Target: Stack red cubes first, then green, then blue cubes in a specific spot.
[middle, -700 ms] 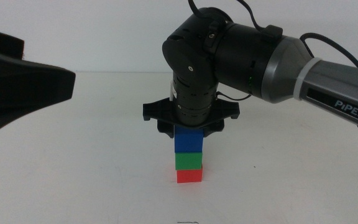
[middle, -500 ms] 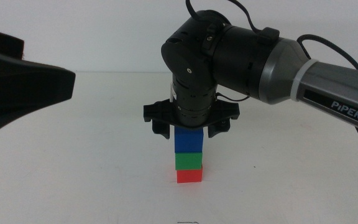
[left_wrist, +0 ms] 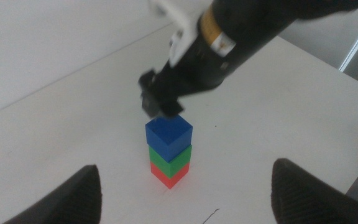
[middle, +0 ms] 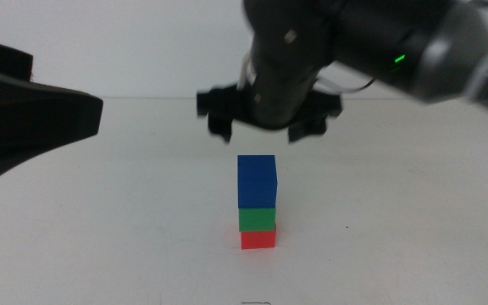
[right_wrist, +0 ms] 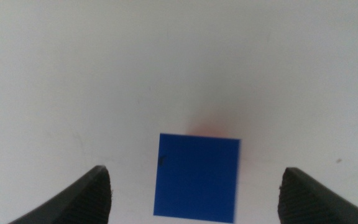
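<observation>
— While the right gripper (middle: 267,131) is hovering spread above the stack, where is the small matte blue cube (middle: 257,180) sitting in the middle view?
— On the matte green cube (middle: 257,219), itself on the matte red cube (middle: 257,240), near the white table's (middle: 100,229) front centre.

— And the wrist views?
— Left gripper (left_wrist: 185,193) is waiting, spread wide, at the left; the right gripper's fingers (right_wrist: 89,196) are flanking the blue cube, apart from it.

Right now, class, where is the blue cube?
In the middle view the blue cube tops the stack, resting on the green cube, directly below the open right gripper.
</observation>
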